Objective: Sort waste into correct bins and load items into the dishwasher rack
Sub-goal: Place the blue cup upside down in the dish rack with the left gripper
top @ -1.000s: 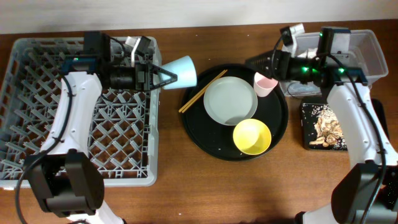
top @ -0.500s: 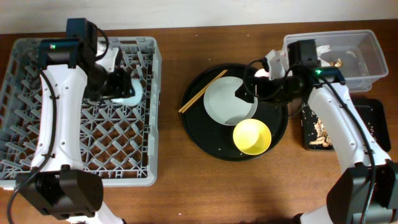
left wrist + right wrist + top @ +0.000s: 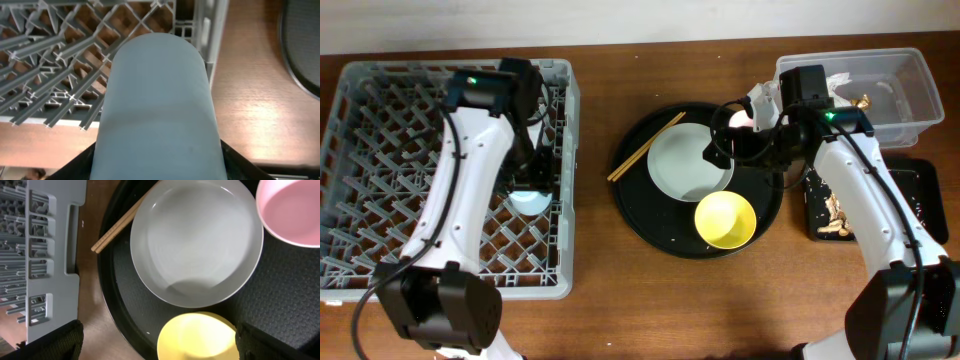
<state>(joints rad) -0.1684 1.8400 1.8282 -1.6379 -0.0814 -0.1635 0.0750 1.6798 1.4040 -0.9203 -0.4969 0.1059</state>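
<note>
My left gripper (image 3: 530, 192) is shut on the light-blue cup (image 3: 530, 199), holding it low over the right side of the grey dishwasher rack (image 3: 380, 200). In the left wrist view the cup (image 3: 157, 100) fills the middle between the gripper's black fingers. My right gripper (image 3: 728, 152) hangs open over the round tray, above the pale green plate (image 3: 197, 240). The yellow bowl (image 3: 197, 339) lies in front of the plate. The pink cup (image 3: 292, 212) and two chopsticks (image 3: 120, 224) sit beside the plate.
The big round black tray (image 3: 640, 215) holds the plate, bowl, pink cup and chopsticks. A clear tub (image 3: 910, 70) stands at the back right. A flat black tray (image 3: 817, 175) in front of it carries brownish food scraps (image 3: 840, 212).
My left arm has carried the light-blue cup from beside the rack's right rim into the rack and down toward its middle right. My right arm came from above the round tray's back edge to above the plate, then held.
</note>
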